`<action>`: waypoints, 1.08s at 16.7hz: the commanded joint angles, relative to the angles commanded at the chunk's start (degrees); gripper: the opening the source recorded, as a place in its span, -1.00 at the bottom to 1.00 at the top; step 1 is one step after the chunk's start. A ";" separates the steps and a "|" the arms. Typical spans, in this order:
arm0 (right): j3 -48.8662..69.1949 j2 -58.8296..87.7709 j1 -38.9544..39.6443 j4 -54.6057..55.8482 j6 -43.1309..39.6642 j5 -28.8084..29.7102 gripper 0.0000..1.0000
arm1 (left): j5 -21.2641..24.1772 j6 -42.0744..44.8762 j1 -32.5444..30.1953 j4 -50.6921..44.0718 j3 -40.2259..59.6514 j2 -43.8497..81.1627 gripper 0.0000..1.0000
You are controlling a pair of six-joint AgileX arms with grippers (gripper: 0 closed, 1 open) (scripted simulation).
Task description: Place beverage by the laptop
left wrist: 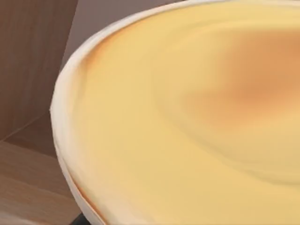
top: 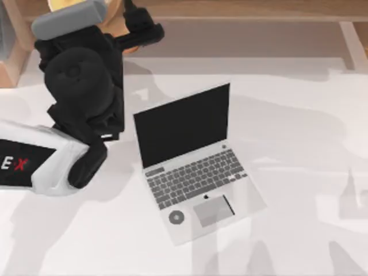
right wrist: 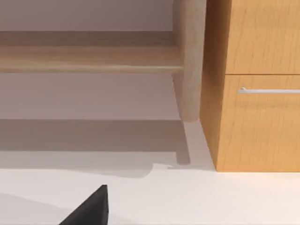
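**Operator:** Where is the beverage, and which way does it point?

**Spotter:** In your top view, look at the upper left corner. The beverage (top: 62, 4) shows there as a yellow sliver at the frame's edge, with an orange patch lower down. The black bulk of your left arm covers the rest. Those slivers are too little to show its long axis, so I cannot tell you whether it stands upright or tilts. In your left wrist view the foamy top of the beverage (left wrist: 187, 117) faces the camera from very close. It is yellow, deepening to orange on one side, and ringed by a pale rim.

**Operator:** And relative to the fingers?

**Spotter:** Your left gripper (top: 141, 30) is the black part near the top of the top view, and the orange patch lies just beside it. I cannot tell whether the gripper is clamped on the cup or merely beside it. I cannot see its opening either.

**Operator:** How far is it from the laptop?

**Spotter:** Well apart. The laptop (top: 192, 167) sits open in the middle of the white table (top: 299, 172). It is turned at an angle, with its black screen toward the upper left and its keyboard toward the lower right. The round sticker (top: 176, 217) is beside the trackpad. The cup's visible parts lie over the brown strip past the table's far edge, up and left of the screen.

**Operator:** My right arm?

**Spotter:** Your right wrist view looks across the white table (right wrist: 211, 197) at a wooden cabinet (right wrist: 258, 93) with a drawer handle.
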 joint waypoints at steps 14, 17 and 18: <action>0.00 0.00 0.00 0.00 0.00 0.00 1.00 | -22.86 -16.94 -30.35 -38.20 38.76 16.18 -1.00; 0.00 0.00 0.00 0.00 0.00 0.00 1.00 | -27.30 -19.16 -35.33 -48.25 38.58 19.55 -1.00; 0.00 0.00 0.00 0.00 0.00 0.00 1.00 | -28.65 -19.74 -36.64 -50.93 38.17 20.64 -1.00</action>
